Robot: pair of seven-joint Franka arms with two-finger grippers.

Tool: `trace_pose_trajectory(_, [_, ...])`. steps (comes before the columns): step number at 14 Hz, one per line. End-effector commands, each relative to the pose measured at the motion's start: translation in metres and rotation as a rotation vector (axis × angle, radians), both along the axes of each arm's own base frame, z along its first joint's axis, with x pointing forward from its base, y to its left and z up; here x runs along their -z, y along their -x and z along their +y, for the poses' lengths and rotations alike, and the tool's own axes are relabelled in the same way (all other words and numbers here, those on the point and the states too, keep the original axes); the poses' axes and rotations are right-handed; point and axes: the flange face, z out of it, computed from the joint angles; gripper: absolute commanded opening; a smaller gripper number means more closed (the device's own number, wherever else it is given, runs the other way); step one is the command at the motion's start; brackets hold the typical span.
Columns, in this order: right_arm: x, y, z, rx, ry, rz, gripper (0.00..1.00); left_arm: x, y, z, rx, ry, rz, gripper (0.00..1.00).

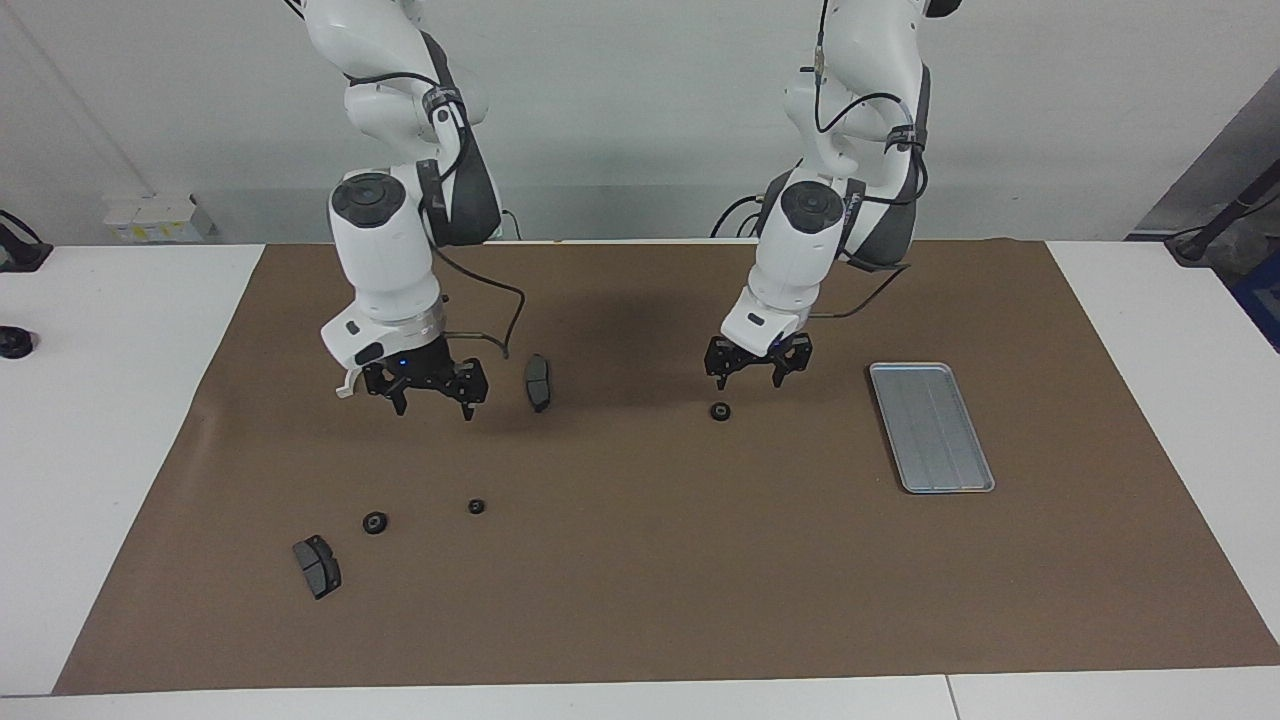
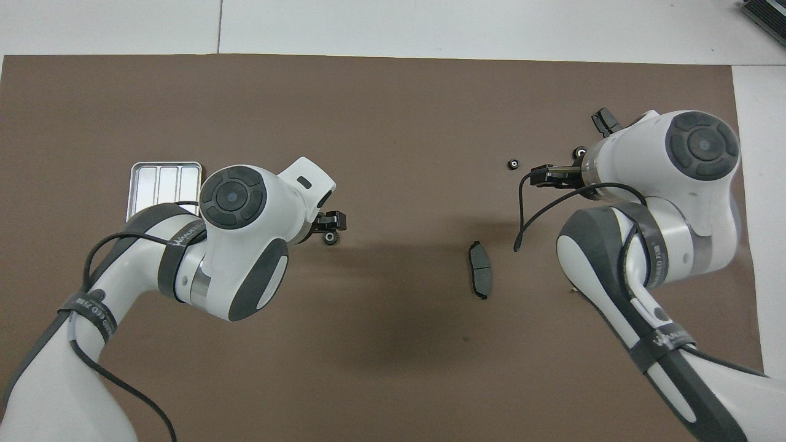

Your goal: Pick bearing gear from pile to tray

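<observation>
One black bearing gear [image 1: 719,411] [image 2: 330,237] lies alone on the brown mat, between the tray and the other parts. My left gripper [image 1: 750,380] [image 2: 331,222] hangs open just above it, not touching it. The silver ribbed tray [image 1: 930,425] [image 2: 163,178] lies bare toward the left arm's end. My right gripper [image 1: 434,405] [image 2: 546,176] is open, holds nothing and hangs well above the mat beside a brake pad [image 1: 538,382] [image 2: 479,269]. Two more gears [image 1: 375,522] [image 1: 476,507] lie farther from the robots.
A second brake pad [image 1: 317,566] lies beside the two gears, toward the right arm's end. Only one tip of the white half-ring [image 1: 343,388] shows past the right gripper. The brown mat [image 1: 640,600] covers the white table.
</observation>
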Motion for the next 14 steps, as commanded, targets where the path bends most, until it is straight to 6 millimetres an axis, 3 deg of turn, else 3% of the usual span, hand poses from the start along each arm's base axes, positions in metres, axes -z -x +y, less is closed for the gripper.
trace_pose_trajectory(1, [0.012, -0.014, -0.035, -0.054, -0.013, -0.003, 1.00, 0.029, 0.005, -0.023, -0.013, 0.013, -0.012, 0.87])
trace_pose_trajectory(2, [0.014, -0.023, -0.044, -0.060, -0.012, -0.013, 1.00, 0.040, 0.005, -0.027, -0.009, 0.015, -0.016, 0.86])
trace_pose_trajectory(5, [0.035, -0.058, -0.071, -0.073, -0.008, -0.042, 1.00, 0.049, 0.002, -0.023, 0.009, 0.017, -0.028, 0.79])
trace_pose_trajectory(8, [0.058, -0.090, -0.084, -0.056, -0.014, -0.046, 1.00, 0.060, 0.007, -0.018, 0.024, 0.007, -0.016, 0.73])
trace_pose_trajectory(11, [0.095, -0.102, -0.094, -0.041, -0.019, -0.030, 1.00, 0.065, 0.008, -0.016, 0.053, 0.011, -0.030, 0.69])
trace_pose_trajectory(12, [0.100, -0.106, -0.094, -0.041, -0.020, -0.047, 0.98, 0.070, 0.010, -0.015, 0.059, 0.012, -0.033, 0.69])
trace_pose_trajectory(14, [0.116, -0.107, -0.093, -0.042, -0.023, -0.044, 0.81, 0.074, 0.013, -0.013, 0.074, 0.011, -0.035, 0.65])
